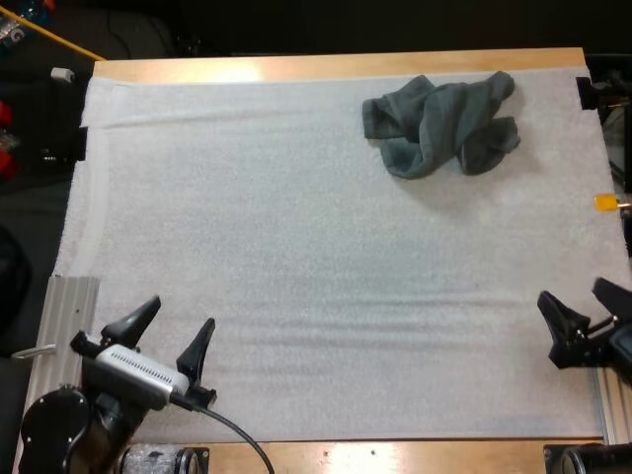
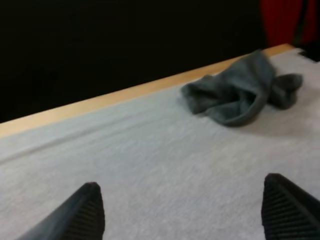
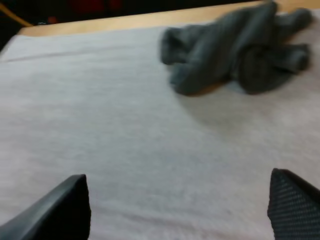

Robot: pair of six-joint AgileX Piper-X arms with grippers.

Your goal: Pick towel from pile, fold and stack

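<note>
A crumpled dark grey-green towel [image 1: 440,123] lies on the white mat [image 1: 296,257] near its far right corner. It also appears far ahead of my left fingers [image 2: 240,92] and ahead of my right fingers [image 3: 235,47]. My left gripper [image 1: 170,339] hovers at the mat's near left, open, with nothing between its fingers [image 2: 85,212]. At the near right edge my right gripper [image 1: 583,304] is open too, its fingers [image 3: 295,210] wide apart over bare mat. Both grippers are far from the towel.
A ribbed metal rail [image 1: 64,326] runs along the mat's near left edge. The wooden table edge [image 1: 336,65] borders the far side just behind the towel. Bare mat stretches between the grippers and the towel.
</note>
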